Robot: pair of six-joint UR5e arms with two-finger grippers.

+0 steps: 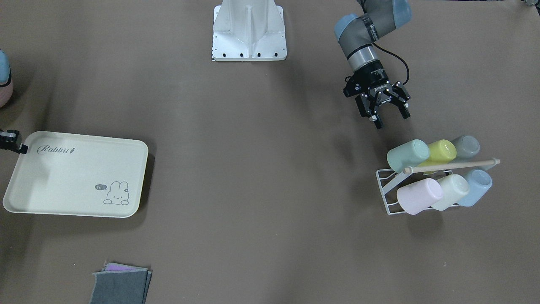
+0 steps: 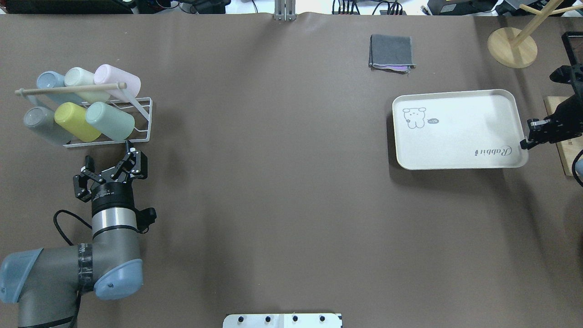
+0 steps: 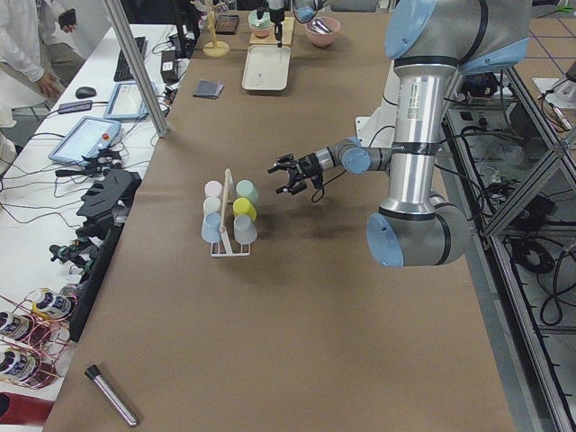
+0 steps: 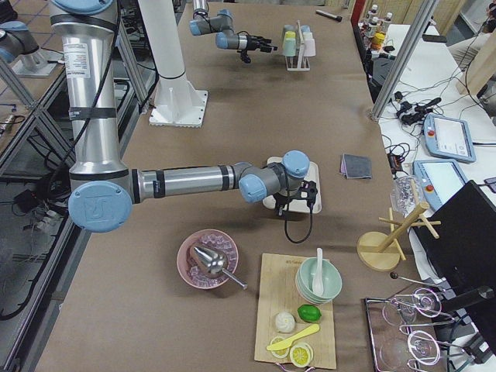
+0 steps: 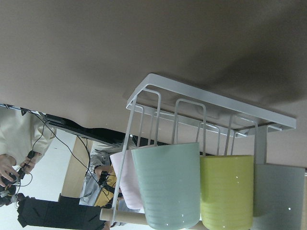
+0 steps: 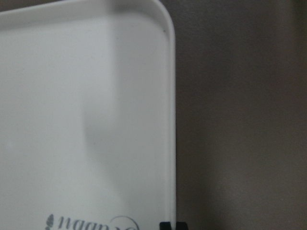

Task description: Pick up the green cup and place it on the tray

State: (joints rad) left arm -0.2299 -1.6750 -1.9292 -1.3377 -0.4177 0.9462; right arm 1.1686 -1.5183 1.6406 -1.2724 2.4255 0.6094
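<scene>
The green cup (image 1: pixel 407 155) hangs upside down on a white wire rack (image 1: pixel 388 190), at the row's end next to a yellow-green cup (image 1: pixel 441 153) and a grey cup (image 1: pixel 465 146). It also shows in the overhead view (image 2: pixel 110 120) and in the left wrist view (image 5: pixel 168 184). My left gripper (image 1: pixel 392 120) is open and empty, a short way from the green cup on the robot's side, and also shows from overhead (image 2: pixel 108 156). The cream tray (image 1: pixel 76 179) is held up above the table, far across. My right gripper (image 2: pixel 524 145) is shut on the tray's rim (image 6: pixel 171 143).
Pink, cream and blue cups (image 1: pixel 451 191) fill the rack's other row under a wooden dowel (image 1: pixel 451 165). A folded grey cloth (image 2: pixel 391 52) lies beyond the tray. A wooden stand (image 2: pixel 512 45) and a cutting board (image 2: pixel 562 136) are at the right edge.
</scene>
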